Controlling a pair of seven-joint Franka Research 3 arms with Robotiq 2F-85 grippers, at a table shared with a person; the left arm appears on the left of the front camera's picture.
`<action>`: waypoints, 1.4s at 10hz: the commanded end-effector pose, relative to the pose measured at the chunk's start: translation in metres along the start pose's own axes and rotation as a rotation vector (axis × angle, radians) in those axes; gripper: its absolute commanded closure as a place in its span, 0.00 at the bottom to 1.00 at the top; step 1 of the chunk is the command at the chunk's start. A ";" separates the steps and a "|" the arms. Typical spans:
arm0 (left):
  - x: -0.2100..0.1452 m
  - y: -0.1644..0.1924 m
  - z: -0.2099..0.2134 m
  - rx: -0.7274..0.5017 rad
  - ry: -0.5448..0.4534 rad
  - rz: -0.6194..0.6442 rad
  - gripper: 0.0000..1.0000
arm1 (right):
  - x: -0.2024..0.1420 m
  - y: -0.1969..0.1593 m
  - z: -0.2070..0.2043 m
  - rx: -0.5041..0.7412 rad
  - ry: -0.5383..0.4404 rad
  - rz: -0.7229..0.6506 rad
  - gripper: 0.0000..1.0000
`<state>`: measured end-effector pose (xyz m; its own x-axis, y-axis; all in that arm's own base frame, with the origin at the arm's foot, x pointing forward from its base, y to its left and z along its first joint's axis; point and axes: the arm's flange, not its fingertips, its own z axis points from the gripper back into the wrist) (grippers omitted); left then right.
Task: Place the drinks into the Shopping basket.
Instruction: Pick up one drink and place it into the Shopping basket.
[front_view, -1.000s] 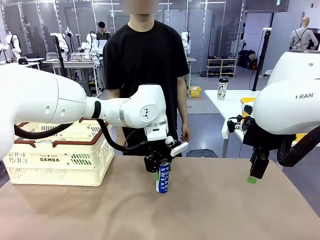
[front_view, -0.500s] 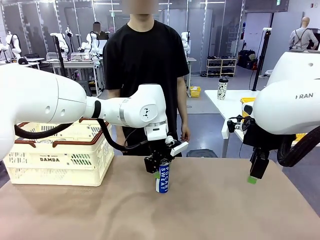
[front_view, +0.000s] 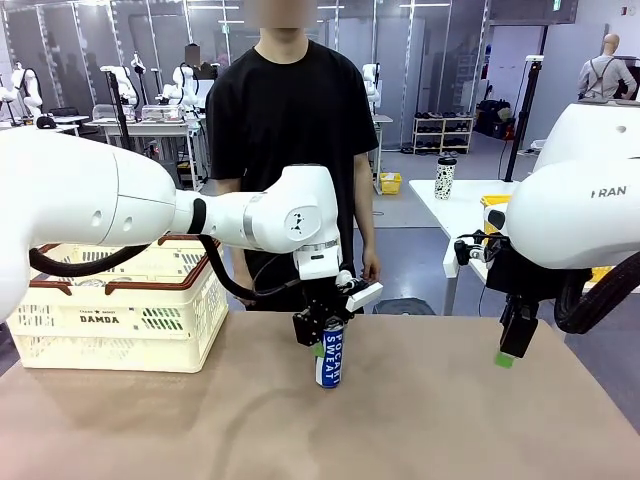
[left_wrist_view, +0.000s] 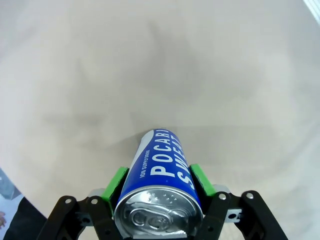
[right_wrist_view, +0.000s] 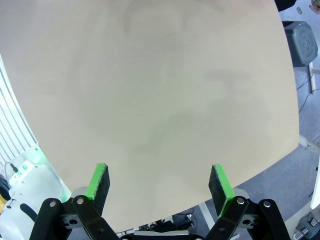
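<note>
Your left end effector (front_view: 321, 330) pinches the upright blue can (front_view: 329, 358) near its top, on the bench (front_view: 450, 420) beside the Shopping basket (front_view: 120, 310). Expect a rigid, smooth, slippery wall; grip mid-body. Your right end effector (right_wrist_view: 159, 182) hangs spread.

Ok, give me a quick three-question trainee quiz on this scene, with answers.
1. True or false: the right gripper is open.
2. What is the left gripper shut on?
3. Where is the basket? A) at the table's left end B) at its right end C) on the floor

Key:
1. True; its pads are wide apart with nothing between them.
2. The blue can, standing upright on the table.
3. A
</note>
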<state>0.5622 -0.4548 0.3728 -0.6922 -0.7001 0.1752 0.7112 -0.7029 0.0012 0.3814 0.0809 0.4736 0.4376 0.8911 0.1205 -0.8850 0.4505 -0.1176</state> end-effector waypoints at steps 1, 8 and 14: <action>0.007 -0.003 0.032 -0.026 0.021 0.016 1.00 | -0.001 0.000 0.001 -0.003 0.009 -0.002 0.00; 0.011 -0.055 0.147 0.044 0.092 0.056 1.00 | -0.001 0.000 0.001 -0.003 0.009 -0.002 0.00; -0.018 -0.139 0.237 0.151 0.153 0.196 1.00 | -0.001 0.000 0.001 -0.003 0.009 -0.002 0.00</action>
<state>0.5212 -0.3331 0.5979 -0.5815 -0.8127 0.0371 0.8099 -0.5740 0.1207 0.3814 0.0808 0.4735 0.4376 0.8910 0.1208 -0.8850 0.4506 -0.1172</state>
